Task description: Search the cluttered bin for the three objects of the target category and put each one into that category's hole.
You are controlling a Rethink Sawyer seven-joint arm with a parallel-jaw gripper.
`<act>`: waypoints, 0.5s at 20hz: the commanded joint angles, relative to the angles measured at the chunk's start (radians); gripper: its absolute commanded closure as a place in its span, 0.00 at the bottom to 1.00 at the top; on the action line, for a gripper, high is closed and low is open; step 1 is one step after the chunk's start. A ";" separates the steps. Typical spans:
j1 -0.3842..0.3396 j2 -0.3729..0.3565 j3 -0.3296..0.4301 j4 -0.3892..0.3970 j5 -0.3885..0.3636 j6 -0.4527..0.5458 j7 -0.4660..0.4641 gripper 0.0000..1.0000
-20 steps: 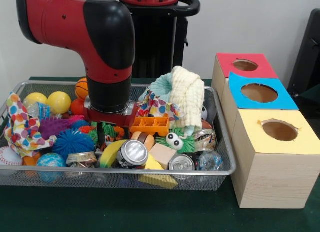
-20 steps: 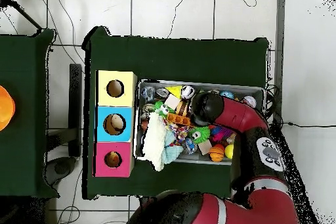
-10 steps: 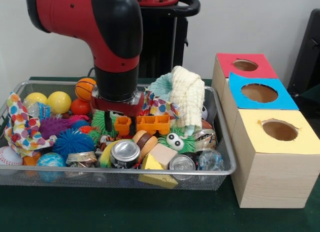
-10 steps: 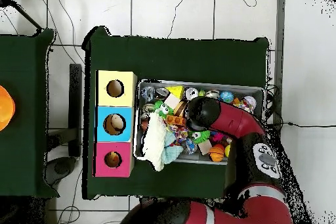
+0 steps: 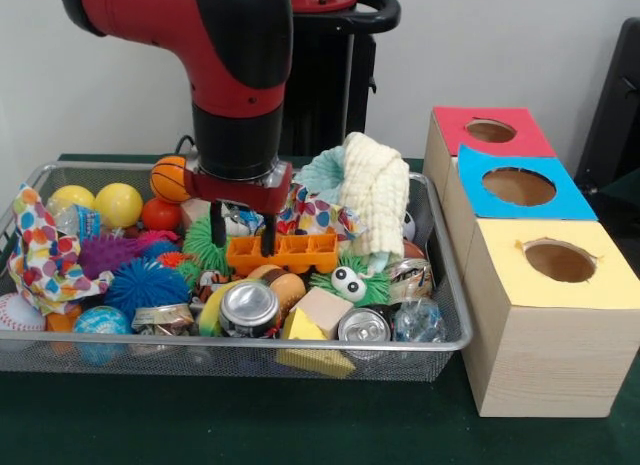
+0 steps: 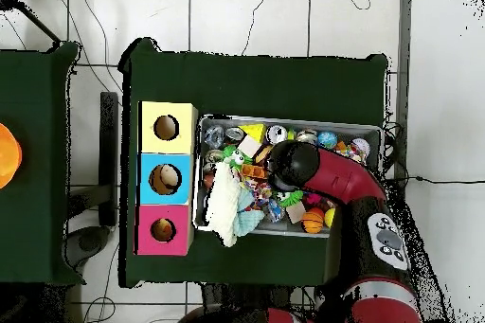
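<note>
My gripper hangs open over the middle of the wire bin. Its two dark fingers stand wide apart, just above the clutter. The right finger crosses in front of an orange plastic block lying on a green spiky toy; I cannot tell if they touch. Nothing is held. Two silver cans lie near the front rim, and coloured balls sit at the back left. In the overhead view the arm's wrist covers the gripper and the bin's middle.
Three wooden boxes with round holes stand right of the bin: red-topped, blue-topped and yellow-topped. A cream cloth piles high at the bin's right end. A spotted cloth drapes over its left rim.
The gripper has risen out of the clutter and shifted right; its fingers now show above the toys. The can near the front has rolled slightly left.
</note>
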State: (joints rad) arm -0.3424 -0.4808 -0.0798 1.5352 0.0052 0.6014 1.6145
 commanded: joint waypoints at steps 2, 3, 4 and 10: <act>-0.089 -0.014 0.056 -0.048 0.003 0.145 0.031 0.00; -0.096 -0.011 0.058 -0.066 -0.003 0.164 0.018 0.00; -0.103 -0.012 0.060 -0.077 -0.009 0.178 0.006 0.00; -0.142 0.013 0.083 -0.162 -0.039 0.243 -0.051 0.00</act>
State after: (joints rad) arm -0.4521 -0.4936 -0.0798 1.4646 0.0017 0.7250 1.6145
